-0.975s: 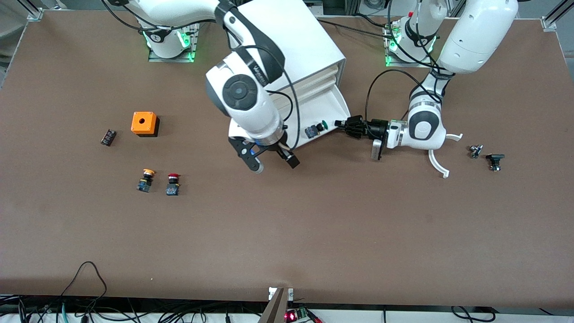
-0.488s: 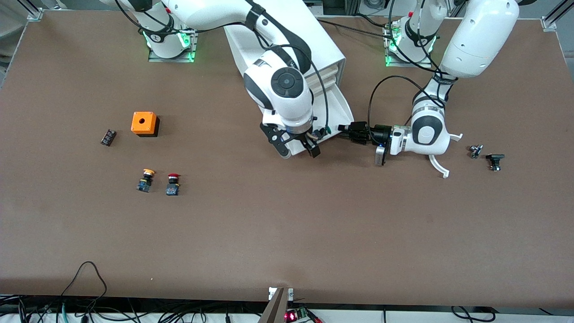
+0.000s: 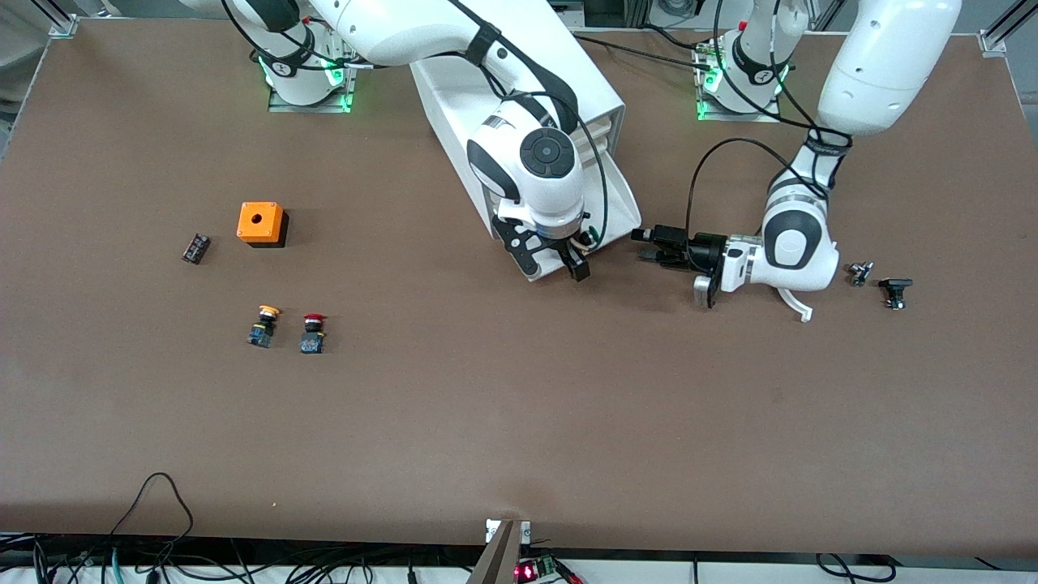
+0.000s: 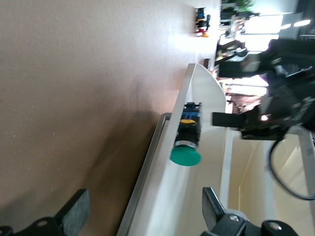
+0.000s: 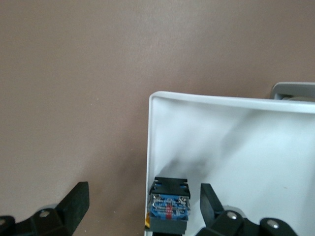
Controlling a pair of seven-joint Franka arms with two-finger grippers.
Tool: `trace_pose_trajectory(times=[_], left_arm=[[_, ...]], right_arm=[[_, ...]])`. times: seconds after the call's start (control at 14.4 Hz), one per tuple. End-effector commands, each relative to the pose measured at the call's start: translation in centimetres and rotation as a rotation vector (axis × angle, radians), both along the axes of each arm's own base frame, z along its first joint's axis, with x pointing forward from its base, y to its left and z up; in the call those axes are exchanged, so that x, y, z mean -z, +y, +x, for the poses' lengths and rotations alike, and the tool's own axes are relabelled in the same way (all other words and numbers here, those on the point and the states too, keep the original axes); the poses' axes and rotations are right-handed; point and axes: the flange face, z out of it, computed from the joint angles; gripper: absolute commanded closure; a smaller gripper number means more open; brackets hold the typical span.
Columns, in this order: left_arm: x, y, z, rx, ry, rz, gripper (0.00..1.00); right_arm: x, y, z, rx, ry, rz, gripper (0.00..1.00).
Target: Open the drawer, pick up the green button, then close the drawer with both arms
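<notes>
The white drawer (image 3: 620,201) stands pulled out of the white cabinet (image 3: 519,73). The green-capped button (image 4: 187,142) lies on its side in the drawer's front corner; the right wrist view shows its blue base (image 5: 170,210). In the front view my right gripper covers it. My right gripper (image 3: 554,266) is open just above that corner, with the button between its fingers (image 5: 141,204), one finger outside the drawer wall and one inside. My left gripper (image 3: 645,245) is open and empty, low over the table beside the drawer, facing the button (image 4: 142,211).
An orange box (image 3: 261,223), a small black part (image 3: 195,247), a yellow-capped button (image 3: 263,324) and a red-capped button (image 3: 312,332) lie toward the right arm's end. Small black parts (image 3: 894,290) and white curved pieces (image 3: 795,304) lie toward the left arm's end.
My right gripper has swung from over the table in front of the drawer to the drawer's corner, over the button. My left gripper has drawn back from the drawer toward the left arm's end.
</notes>
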Motion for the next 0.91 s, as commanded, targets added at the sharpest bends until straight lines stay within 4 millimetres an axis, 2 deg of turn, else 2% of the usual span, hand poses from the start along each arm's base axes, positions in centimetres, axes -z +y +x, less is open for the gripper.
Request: trace_pose_trajectory(times=[0.0,0.14,0.21,0.28,0.35,0.49,0.56,0.7,0.84], left_arm=[[-5.0,1.3,2.2,0.056,0.063,0.070,0.00],[-7.9,3.1,4.0,0.104,0.118,0.121,0.00],[-9.5,4.0,4.9,0.135,0.137,0.154,0.00],[-11.0,4.6,5.7,0.163,0.158,0.187,0.00],[-12.7,4.9,6.5,0.185,0.172,0.223,0.00],[-16.1,5.4,8.0,0.229,0.190,0.312,0.00],[-18.1,5.6,8.7,0.241,0.201,0.363,0.00],[-21.4,5.8,9.7,0.252,0.222,0.465,0.00],[-23.1,5.7,10.0,0.246,0.253,0.497,0.00]], right_arm=[[1.1,1.1,-0.4,0.027,-0.023,0.005,0.00],[1.6,1.1,-0.5,0.023,-0.018,0.001,0.07],[1.6,1.0,-0.5,0.016,-0.016,-0.003,0.20],[1.4,1.0,-0.5,0.012,-0.015,-0.005,0.40],[1.3,1.1,-0.6,0.011,-0.014,-0.005,0.56],[0.8,1.1,-0.5,0.011,-0.013,-0.002,0.77],[0.7,1.1,-0.6,0.006,-0.008,-0.007,0.84],[-0.4,1.1,-0.6,0.000,-0.009,-0.006,0.87],[-1.0,0.7,-0.5,-0.022,-0.003,-0.022,0.92]])
